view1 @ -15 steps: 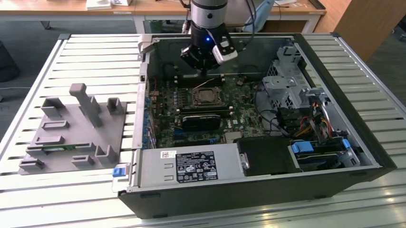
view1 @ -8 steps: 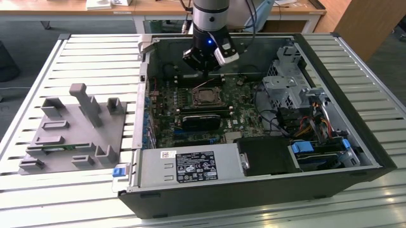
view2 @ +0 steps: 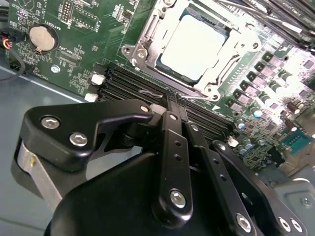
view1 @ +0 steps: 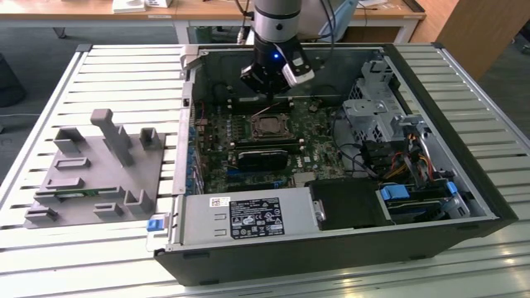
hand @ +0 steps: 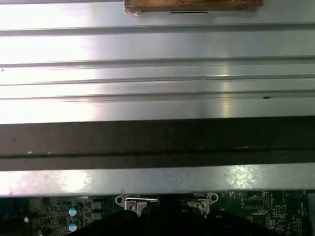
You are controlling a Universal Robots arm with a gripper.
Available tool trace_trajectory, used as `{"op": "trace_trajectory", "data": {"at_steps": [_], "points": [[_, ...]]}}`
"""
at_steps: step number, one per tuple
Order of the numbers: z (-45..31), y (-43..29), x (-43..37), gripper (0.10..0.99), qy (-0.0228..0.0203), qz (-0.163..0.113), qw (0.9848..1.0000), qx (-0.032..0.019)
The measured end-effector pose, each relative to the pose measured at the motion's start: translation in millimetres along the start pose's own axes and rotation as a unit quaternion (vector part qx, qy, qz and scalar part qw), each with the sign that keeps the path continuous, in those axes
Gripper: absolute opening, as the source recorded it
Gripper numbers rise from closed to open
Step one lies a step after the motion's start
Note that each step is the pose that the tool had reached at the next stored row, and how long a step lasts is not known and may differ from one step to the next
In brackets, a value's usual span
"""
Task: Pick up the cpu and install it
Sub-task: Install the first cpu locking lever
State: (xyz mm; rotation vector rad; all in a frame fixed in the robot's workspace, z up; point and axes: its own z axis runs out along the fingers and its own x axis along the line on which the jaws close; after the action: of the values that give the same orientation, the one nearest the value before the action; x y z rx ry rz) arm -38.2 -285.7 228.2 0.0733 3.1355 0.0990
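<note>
Slatted metal tabletop (view1: 49,87) spans the exterior view, with wooden desks along the top edge. At the lower left of that frame sits a grey parts fixture (view1: 91,174) with upright posts; filling the centre and right is an open computer case (view1: 431,124) lying on its side, a power supply box (view1: 248,217) along its near edge and a green motherboard (view1: 223,167) on its floor.

Coming down from the top centre of the exterior view, the robot arm (view1: 277,18) reaches into the case, and its gripper (view1: 267,93) hangs over the upper edge of the board, just above the socket (view1: 267,126) in the frame. In the second wrist view the black gripper linkage (view2: 170,167) fills the lower half, its fingers drawn close together and, as far as can be seen, carrying nothing; the tips themselves show just beyond the linkage, above the dark memory slots (view2: 128,83).

In that same view the cpu (view2: 194,46) lies at the upper centre, a pale square with a shiny top, already seated flat inside the socket's metal frame. It sits beyond the gripper, towards the upper right of the frame, apart from the fingers and square to the frame around it. The retention frame looks raised rather than clamped over the chip, though I cannot be sure.
</note>
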Motion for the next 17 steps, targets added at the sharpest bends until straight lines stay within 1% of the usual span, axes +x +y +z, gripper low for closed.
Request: {"op": "trace_trajectory", "data": {"at_steps": [11,14,17], "points": [[6.1,2.1,-9.6,0.106,0.0000,0.000,1.0000,0.0002],[9.2,2.0,-11.3,0.106,0.0000,0.000,1.0000,0.0004],[14.0,1.7,-11.7,0.106,0.0000,0.000,1.0000,0.0006]]}}
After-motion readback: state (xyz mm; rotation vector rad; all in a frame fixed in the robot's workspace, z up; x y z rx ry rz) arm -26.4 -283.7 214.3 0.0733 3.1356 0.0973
